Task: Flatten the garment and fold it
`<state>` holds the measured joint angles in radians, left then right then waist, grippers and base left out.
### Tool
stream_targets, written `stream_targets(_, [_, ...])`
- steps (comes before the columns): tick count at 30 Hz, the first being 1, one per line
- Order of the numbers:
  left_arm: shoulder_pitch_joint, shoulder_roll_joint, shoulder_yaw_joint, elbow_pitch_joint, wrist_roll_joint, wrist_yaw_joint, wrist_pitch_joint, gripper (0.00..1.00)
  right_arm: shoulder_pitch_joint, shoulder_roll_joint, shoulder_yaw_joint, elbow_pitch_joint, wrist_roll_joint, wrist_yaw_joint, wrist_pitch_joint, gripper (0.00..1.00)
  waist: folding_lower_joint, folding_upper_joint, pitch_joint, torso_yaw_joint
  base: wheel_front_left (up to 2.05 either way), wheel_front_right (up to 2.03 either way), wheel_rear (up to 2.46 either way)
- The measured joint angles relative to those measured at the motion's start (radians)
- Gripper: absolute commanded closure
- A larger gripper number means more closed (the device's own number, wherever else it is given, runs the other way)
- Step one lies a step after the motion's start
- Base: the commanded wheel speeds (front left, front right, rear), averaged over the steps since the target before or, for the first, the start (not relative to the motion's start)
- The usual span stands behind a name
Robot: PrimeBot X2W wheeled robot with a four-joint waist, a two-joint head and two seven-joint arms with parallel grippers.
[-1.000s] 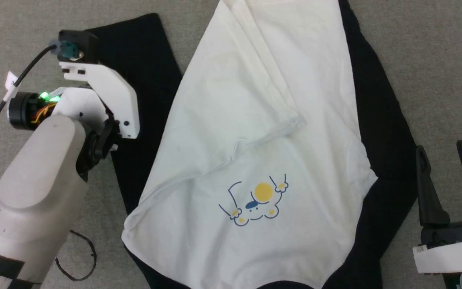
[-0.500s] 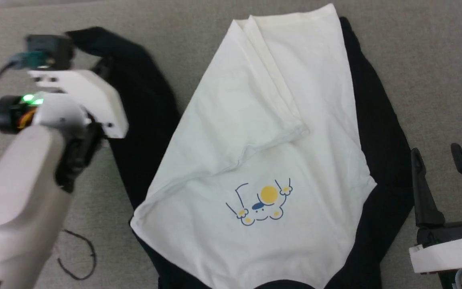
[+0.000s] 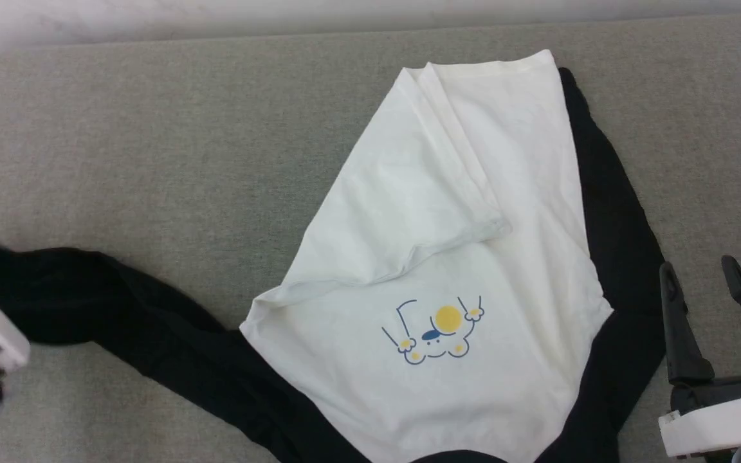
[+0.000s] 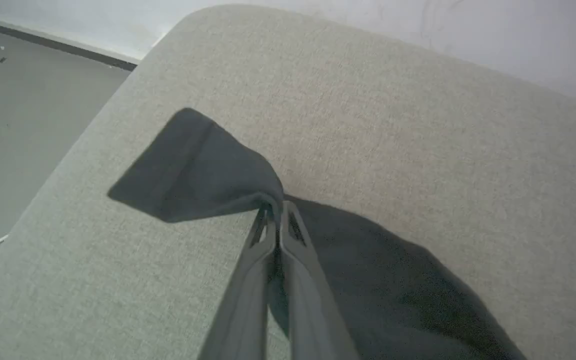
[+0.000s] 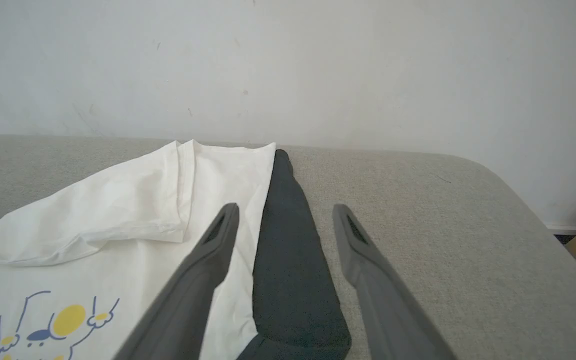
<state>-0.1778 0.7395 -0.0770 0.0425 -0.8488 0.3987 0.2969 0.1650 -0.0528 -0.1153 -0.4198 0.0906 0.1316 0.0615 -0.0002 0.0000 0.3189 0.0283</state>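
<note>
One garment (image 3: 473,212) lies out, one black sleeve (image 4: 193,170) pinched in the left hand (image 4: 277,212), the right hand (image 5: 285,214) spread empty.

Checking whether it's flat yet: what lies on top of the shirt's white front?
A folded-over white flap of the garment lies across its far half, ending just short of the cartoon print, which is uncovered. Whatever is beneath the flap is hidden.

Garment (image 3: 473,193) lies on cushion (image 3: 152,161), sleeve (image 3: 119,302) stretched left.
</note>
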Motion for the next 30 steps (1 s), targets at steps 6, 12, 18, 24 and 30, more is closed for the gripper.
stream_targets(6, [0.121, -0.084, 0.015, 0.03, -0.042, 0.004, -0.053, 0.7, 0.0, 0.0, 0.014, 0.002, -0.003, 0.0, 0.011, 0.0, 0.0001, 0.0, -0.01, 0.015, 0.0, 0.0, 0.0])
stream_targets(12, [0.113, -0.12, -0.003, 0.042, -0.033, -0.016, -0.117, 0.0, 0.0, 0.0, 0.018, -0.004, -0.012, 0.0, 0.032, 0.0, 0.0, 0.0, -0.025, 0.019, 0.0, 0.0, 0.0])
stream_targets(18, [-0.003, -0.083, -0.059, -0.065, 0.064, -0.03, -0.153, 0.0, 0.001, 0.0, 0.02, -0.01, -0.012, 0.0, 0.035, 0.0, 0.0002, 0.0, -0.03, 0.015, 0.0, 0.0, 0.0])
stream_targets(24, [-0.188, -0.036, -0.211, -0.227, 0.215, -0.069, -0.085, 0.0, 0.0, 0.0, 0.022, -0.011, -0.01, 0.0, 0.033, 0.0, 0.0001, 0.0, -0.014, 0.006, 0.0, 0.0, 0.0])
stream_targets(30, [-0.353, -0.102, -0.455, -0.305, 0.357, -0.142, 0.037, 0.0, -0.002, 0.0, 0.019, -0.008, -0.004, 0.0, 0.022, 0.0, 0.0003, 0.0, 0.015, -0.009, 0.0, 0.0, 0.0])
